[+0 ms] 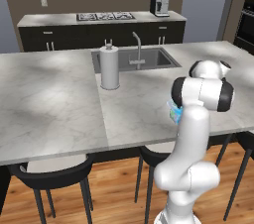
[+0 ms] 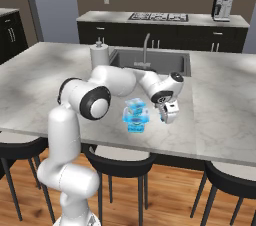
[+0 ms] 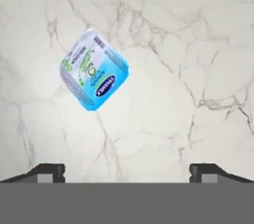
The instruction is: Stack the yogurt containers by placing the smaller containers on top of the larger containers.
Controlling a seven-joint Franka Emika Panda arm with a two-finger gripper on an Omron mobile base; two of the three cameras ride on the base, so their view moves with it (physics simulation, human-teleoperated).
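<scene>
Yogurt packs stand stacked near the marble surface's (image 2: pixel 220 120) front edge: we see the smaller pack (image 2: pixel 135 105) resting on the larger pack (image 2: pixel 136 123). Our gripper (image 2: pixel 169 113) hovers just beside them, spread wide and holding nothing. Farther back, a paper-towel roll (image 1: pixel 109 67) stands beside the sink (image 1: pixel 158 59).

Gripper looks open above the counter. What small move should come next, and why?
Probably slide the hand until the gripper is centred over the yogurt pack. In the hand view the jaws stand wide and empty, and the pack sits off to the upper left of them, not between the fingertips.
</scene>
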